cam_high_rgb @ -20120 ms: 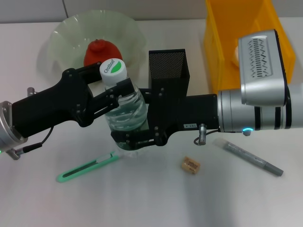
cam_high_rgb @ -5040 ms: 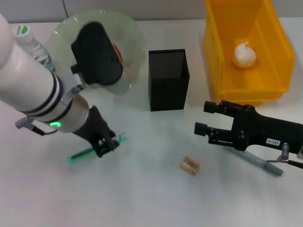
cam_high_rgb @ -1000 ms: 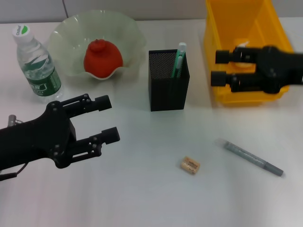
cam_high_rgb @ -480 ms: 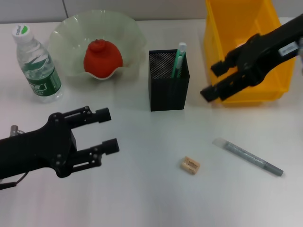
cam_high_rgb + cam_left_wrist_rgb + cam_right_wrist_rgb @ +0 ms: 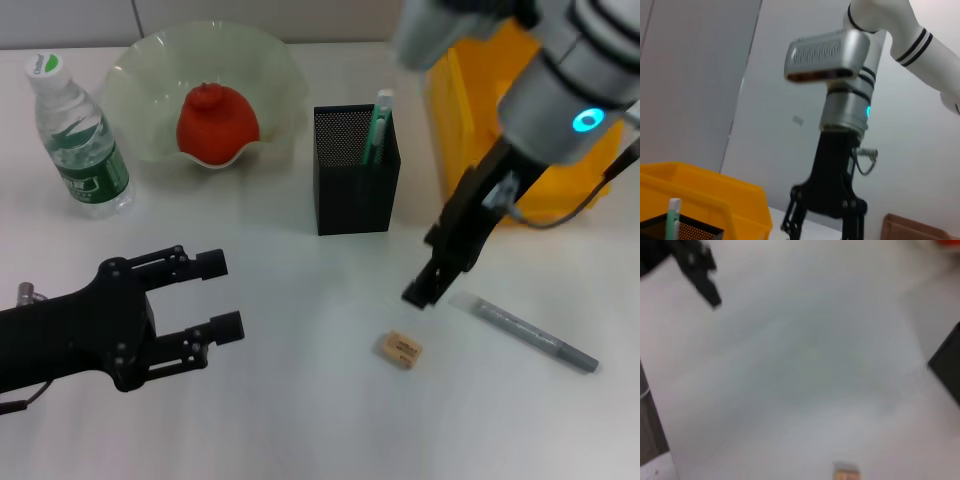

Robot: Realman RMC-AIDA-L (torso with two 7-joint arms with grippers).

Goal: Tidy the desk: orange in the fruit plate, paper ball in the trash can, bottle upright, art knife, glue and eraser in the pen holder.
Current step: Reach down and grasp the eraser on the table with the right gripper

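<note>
The orange (image 5: 214,119) lies in the pale green fruit plate (image 5: 148,68). The bottle (image 5: 78,138) stands upright left of the plate. A green art knife (image 5: 378,124) sticks out of the black mesh pen holder (image 5: 355,188). On the table lie the tan eraser (image 5: 400,349) and the grey glue stick (image 5: 535,333). My right gripper (image 5: 428,272) points down, open and empty, above the table between those two; the left wrist view shows its fingers (image 5: 792,222) spread. My left gripper (image 5: 218,295) hovers open at the front left. My right arm hides the paper ball.
The yellow trash can (image 5: 452,110) stands at the back right, mostly covered by my right arm. In the right wrist view the eraser (image 5: 846,472) sits at the edge, with a corner of the pen holder (image 5: 947,365) and the left gripper's fingers (image 5: 701,271) farther off.
My right arm has swung from over the yellow trash can down toward the table, ending beside the eraser and glue. The left gripper has drifted slightly nearer the front edge.
</note>
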